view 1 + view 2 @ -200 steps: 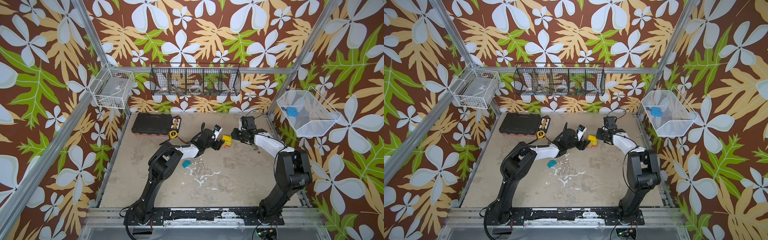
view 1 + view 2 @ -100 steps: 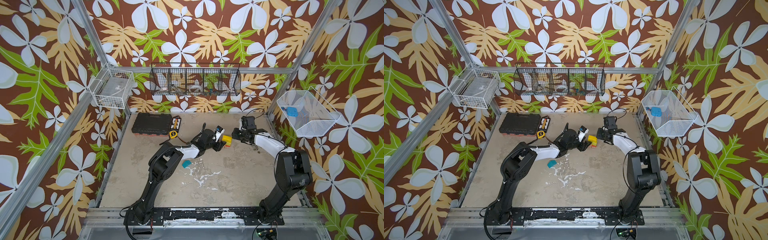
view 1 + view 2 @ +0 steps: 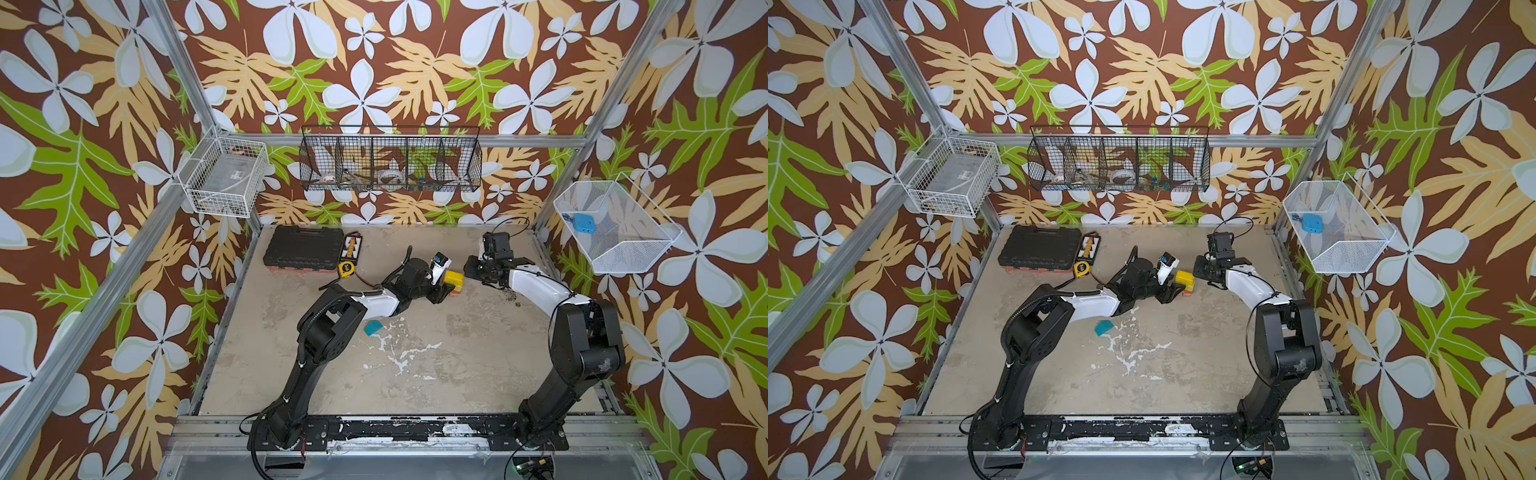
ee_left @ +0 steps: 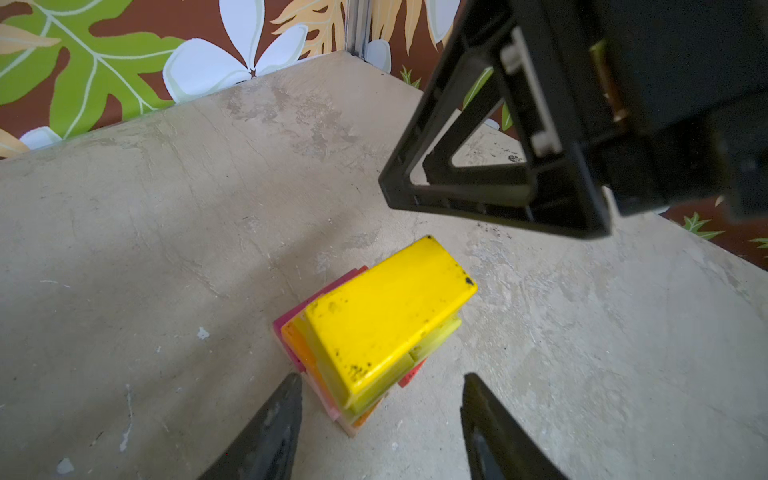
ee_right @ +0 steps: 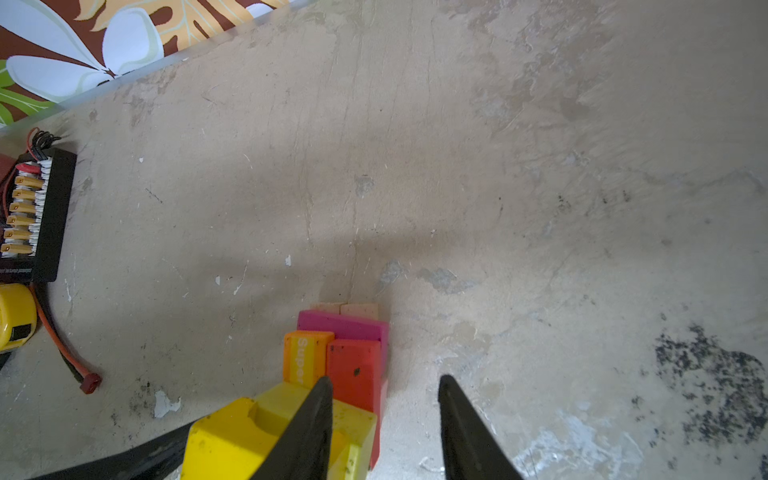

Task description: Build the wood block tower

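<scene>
Currently the tower stands far-centre, capped in yellow, flanked by the left gripper and right gripper, both with jaws apart and empty. Next, probably, comes fetching the teal block lying nearer, to the left.

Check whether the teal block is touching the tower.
Apart. Both top views show the teal block lying on the table, well away from the tower.

Left arm and right arm stretched low, ends close.
We note the left gripper with jaws parted; right gripper likewise parted, facing it.
</scene>
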You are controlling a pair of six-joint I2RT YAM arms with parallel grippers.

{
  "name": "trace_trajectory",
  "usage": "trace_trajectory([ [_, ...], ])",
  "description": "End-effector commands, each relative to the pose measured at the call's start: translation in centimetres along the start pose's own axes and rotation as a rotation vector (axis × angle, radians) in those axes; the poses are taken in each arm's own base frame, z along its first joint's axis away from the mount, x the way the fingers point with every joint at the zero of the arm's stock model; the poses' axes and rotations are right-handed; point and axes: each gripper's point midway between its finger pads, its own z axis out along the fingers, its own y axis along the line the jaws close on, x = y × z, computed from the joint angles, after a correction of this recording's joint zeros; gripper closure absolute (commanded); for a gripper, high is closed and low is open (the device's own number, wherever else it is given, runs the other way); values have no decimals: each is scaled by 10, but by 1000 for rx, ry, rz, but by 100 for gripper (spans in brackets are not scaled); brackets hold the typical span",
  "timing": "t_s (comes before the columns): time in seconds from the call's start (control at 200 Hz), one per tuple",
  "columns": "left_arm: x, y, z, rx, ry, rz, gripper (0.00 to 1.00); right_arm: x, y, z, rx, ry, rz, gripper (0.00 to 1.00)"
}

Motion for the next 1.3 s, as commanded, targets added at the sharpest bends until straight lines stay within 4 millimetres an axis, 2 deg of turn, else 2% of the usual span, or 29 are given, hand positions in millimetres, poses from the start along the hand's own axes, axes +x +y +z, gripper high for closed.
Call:
trace_trajectory([
  [0.0,-5,-7,2,24,-18,11,38,-1,1,-2,0,-2,-2,57],
  [0.435,-3,-11,4,32,-7,19,38,-1,0,-1,1,1,-1,57],
  [0.566,-2,-7,4,8,-2,18,38,-1,1,-2,2,0,-1,57],
  [0.666,-3,-2,1,-22,-1,17,37,-8,0,-10,14,-26,5,56],
  [0.741,-8,0,-7,-48,-11,18,34,-18,-3,-25,37,-65,14,48],
  [0.881,-25,3,-43,-119,-56,24,25,-35,-1,-65,32,-163,26,37],
  [1.011,-24,3,-97,-194,-93,11,23,-40,7,-95,-17,-224,29,32],
  [1.111,0,3,-142,-246,-104,-16,21,-38,13,-112,-60,-258,28,31],
  [1.166,23,10,-163,-297,-89,-40,20,-33,16,-118,-85,-268,29,30],
  [1.296,75,25,-196,-404,-36,-96,19,-18,15,-125,-119,-287,32,28],
])
